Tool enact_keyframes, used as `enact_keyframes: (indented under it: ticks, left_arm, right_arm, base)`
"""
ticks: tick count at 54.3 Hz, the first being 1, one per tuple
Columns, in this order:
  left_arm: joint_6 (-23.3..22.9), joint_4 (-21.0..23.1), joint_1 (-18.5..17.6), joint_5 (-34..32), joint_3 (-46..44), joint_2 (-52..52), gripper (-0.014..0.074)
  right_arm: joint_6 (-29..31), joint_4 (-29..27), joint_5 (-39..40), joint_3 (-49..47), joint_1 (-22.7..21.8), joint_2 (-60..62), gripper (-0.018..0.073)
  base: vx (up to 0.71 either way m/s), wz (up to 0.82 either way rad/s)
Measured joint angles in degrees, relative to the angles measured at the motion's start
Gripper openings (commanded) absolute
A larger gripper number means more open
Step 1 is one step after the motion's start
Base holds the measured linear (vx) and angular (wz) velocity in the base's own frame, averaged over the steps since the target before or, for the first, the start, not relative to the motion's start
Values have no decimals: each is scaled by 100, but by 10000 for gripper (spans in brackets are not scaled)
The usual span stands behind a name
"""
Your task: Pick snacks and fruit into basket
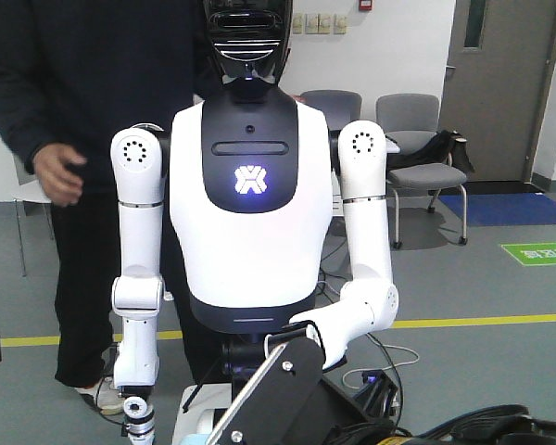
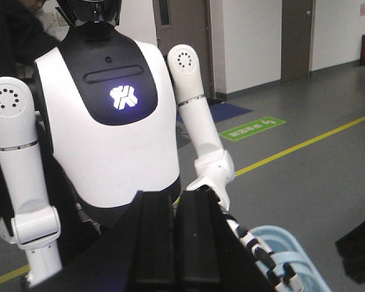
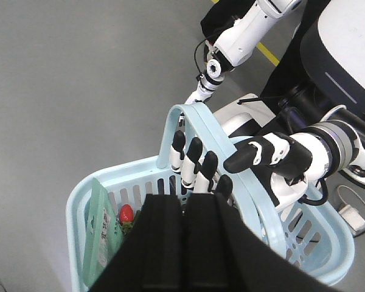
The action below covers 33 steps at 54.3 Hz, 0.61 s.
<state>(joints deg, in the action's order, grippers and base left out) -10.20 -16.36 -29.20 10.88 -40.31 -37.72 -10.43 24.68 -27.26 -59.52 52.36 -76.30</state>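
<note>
Blue basket (image 3: 164,171) at lower centre, handle gripped by white humanoid's black-tipped fingers (image 3: 193,163). Teal pouch (image 3: 102,234) and strawberry (image 3: 126,213) already inside, lower left, pouch upright along wall. Right gripper (image 3: 184,243) directly above, nearer; jaws closed, empty.

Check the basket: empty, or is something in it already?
Not empty. The basket holds a teal pouch standing against its wall and a strawberry; the rest is hidden.
</note>
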Motion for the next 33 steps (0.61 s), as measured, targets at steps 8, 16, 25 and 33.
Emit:
enact_keyframes:
  ticks: [8,16,25,33]
  left_arm:
    - [-70,-113,708,118,416,370,-6]
    - [-556,-143,1664,-768,1624,1131,-6]
    - [-826,-170,2341,-1685,3142,2168,-6]
    - [-1459,-189,2680,-1814,4079,2823,-6]
  right_arm:
    - [0,0,0,0,0,6,-10]
    - [0,0,0,0,0,6,-10]
    - [0,0,0,0,0,6,-10]
    - [0,0,0,0,0,6,-10]
  base:
    - [0,0]
    - [0,0]
    - [0,0]
    - [0,0]
